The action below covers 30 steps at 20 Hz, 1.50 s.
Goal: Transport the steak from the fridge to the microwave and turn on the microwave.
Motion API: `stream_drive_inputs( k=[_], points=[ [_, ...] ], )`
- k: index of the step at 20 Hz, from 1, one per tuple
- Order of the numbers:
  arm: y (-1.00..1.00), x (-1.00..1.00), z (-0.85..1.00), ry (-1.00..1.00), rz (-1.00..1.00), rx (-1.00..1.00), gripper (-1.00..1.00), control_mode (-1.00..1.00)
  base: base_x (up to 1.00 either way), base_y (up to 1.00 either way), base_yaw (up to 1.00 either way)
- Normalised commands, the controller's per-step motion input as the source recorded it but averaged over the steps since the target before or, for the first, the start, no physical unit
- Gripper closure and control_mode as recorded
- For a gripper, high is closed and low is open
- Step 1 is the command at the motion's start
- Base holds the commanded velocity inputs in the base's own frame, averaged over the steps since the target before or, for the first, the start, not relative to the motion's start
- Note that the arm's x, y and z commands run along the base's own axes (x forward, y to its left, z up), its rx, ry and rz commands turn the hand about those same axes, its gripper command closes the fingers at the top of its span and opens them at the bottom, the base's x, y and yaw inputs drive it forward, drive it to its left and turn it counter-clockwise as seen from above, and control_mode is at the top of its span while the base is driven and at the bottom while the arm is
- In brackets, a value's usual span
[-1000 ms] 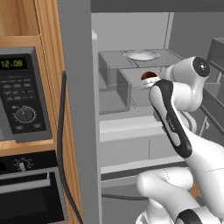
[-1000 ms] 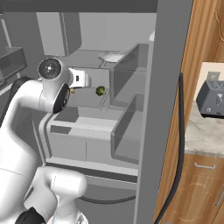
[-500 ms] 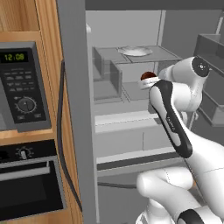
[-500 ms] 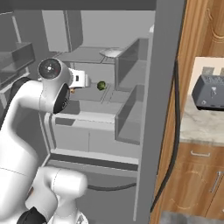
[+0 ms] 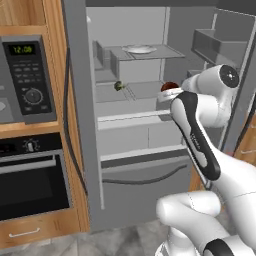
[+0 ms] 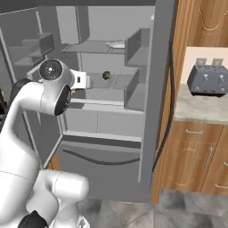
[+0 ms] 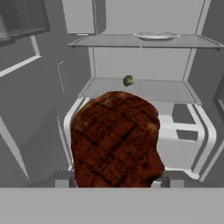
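Observation:
The steak (image 7: 116, 140), a dark reddish-brown grilled lump, sits large between my fingers in the hand view, with my gripper (image 7: 116, 183) shut on it. From the left base view the steak (image 5: 170, 86) shows as a small red lump at the gripper (image 5: 167, 93), held in front of the open fridge (image 5: 130, 125), outside its shelves. The gripper (image 6: 87, 81) also points toward the fridge (image 6: 111, 107) in the right base view. The microwave (image 5: 27, 80), door open and green clock lit, is built into the wooden cabinet left of the fridge.
A white plate (image 5: 140, 49) lies on the upper fridge shelf and a small green item (image 5: 119, 85) on the shelf below. A black oven (image 5: 30, 180) sits under the microwave. A toaster (image 6: 207, 80) stands on the counter to the right. The fridge door (image 5: 75, 110) edge stands between fridge and microwave.
The whole picture has shifted: the base has backed away from the fridge, so its shelves look farther off. The steak stays in the gripper, now outside the fridge.

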Motion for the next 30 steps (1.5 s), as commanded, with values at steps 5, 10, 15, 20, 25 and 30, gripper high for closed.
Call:
stream_drive_inputs(
  k=[5,10,15,20,25,30],
  points=[
    [0.00,0.00,0.00,0.00,0.00,0.00,1.00,1.00,-0.78,0.40,0.00],
    [0.00,0.00,0.00,0.00,0.00,0.00,1.00,1.00,-0.40,0.84,0.00],
    [0.00,0.00,0.00,0.00,0.00,0.00,1.00,1.00,-0.24,0.88,0.00],
    [0.00,0.00,0.00,0.00,0.00,0.00,1.00,1.00,0.03,0.85,-0.05],
    [0.00,0.00,0.00,0.00,0.00,0.00,1.00,1.00,0.26,0.79,-0.13],
    [0.00,0.00,0.00,0.00,0.00,0.00,1.00,1.00,0.31,0.74,-0.07]
  ],
)
